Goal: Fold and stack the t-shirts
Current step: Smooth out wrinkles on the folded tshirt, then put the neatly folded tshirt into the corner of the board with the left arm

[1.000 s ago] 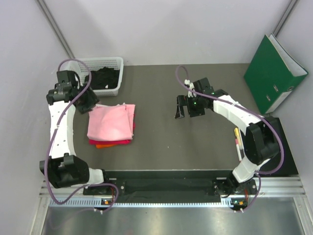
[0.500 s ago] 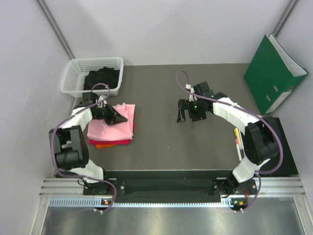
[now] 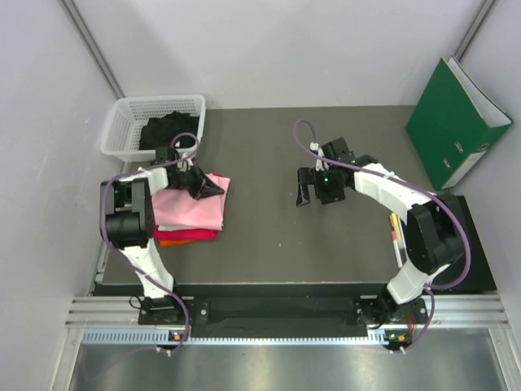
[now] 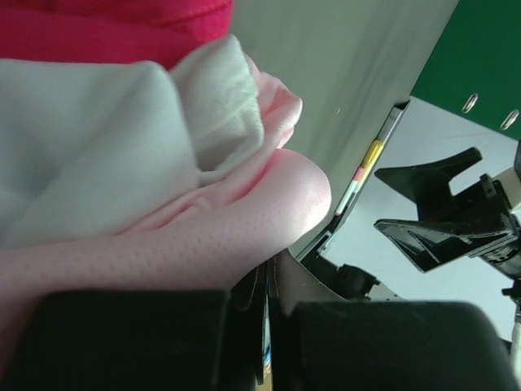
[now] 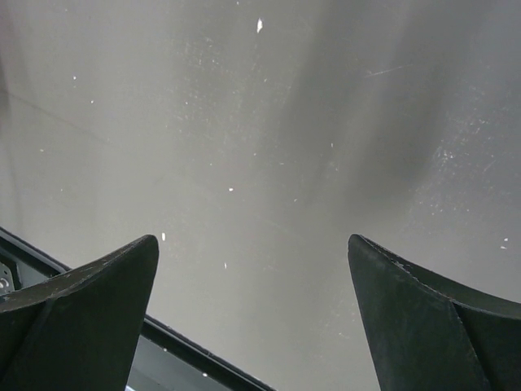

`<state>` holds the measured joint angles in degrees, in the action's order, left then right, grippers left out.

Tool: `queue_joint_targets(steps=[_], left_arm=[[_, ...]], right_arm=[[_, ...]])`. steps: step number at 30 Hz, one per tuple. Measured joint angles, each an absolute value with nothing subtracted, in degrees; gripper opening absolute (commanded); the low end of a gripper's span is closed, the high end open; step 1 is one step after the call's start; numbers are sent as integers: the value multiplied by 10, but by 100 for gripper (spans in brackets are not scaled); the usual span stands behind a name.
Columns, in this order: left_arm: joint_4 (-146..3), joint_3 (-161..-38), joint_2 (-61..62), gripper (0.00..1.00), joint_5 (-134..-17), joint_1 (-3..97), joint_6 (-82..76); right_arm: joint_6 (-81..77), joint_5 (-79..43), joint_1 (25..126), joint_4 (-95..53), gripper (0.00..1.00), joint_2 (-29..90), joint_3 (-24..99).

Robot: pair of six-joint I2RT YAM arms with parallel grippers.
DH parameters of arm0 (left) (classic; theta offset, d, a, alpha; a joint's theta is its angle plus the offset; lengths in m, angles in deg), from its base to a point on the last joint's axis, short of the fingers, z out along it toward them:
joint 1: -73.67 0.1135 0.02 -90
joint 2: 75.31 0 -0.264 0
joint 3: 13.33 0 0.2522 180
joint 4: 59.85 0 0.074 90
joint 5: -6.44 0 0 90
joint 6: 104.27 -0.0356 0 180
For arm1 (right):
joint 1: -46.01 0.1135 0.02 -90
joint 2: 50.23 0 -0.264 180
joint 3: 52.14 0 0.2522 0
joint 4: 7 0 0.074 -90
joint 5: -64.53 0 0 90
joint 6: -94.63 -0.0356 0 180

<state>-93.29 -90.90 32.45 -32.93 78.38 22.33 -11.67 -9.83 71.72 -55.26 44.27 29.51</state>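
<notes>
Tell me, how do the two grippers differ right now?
The left gripper has its jaws shut; the right gripper is wide open. The left one lies against the pink shirt at its corner, though I cannot tell whether it pinches any cloth. The right one hangs over bare table and holds nothing. Both are black, with two fingers.

orange t-shirt (image 3: 168,242) mostly hidden, left fingers (image 4: 122,342) blurred
</notes>
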Motion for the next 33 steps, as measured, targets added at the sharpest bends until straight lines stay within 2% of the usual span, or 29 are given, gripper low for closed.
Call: queue_joint_targets(steps=[9, 13, 17, 22, 33], left_arm=[[-996, -934, 273, 0, -414, 763, 182], [-1059, -1011, 210, 0, -500, 740, 145], [-1096, -1088, 185, 0, -574, 675, 114], [-1149, -1098, 217, 0, -653, 609, 104], [-1221, -1062, 322, 0, -785, 598, 97]], right_arm=[[-117, -109, 717, -559, 100, 442, 295], [-117, -111, 717, -560, 100, 442, 295], [-117, -111, 717, -560, 100, 442, 295], [-117, -111, 717, -562, 100, 442, 295], [-121, -115, 717, -564, 100, 442, 294]])
